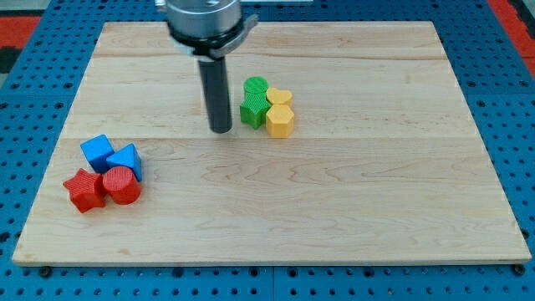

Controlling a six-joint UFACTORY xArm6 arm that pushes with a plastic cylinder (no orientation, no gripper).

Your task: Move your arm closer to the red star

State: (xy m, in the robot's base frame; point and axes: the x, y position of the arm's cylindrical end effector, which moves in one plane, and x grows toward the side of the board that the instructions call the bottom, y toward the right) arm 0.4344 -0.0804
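Note:
The red star lies near the board's lower left, at the left end of a cluster. A red cylinder touches it on its right. A blue cube and a blue triangular block sit just above them. My tip rests on the board a little left of the centre, far to the upper right of the red star. It stands just left of a second cluster: a green cylinder, a green star, a yellow heart and a yellow hexagon.
The wooden board lies on a blue pegboard table. The arm's grey mount hangs over the board's top edge.

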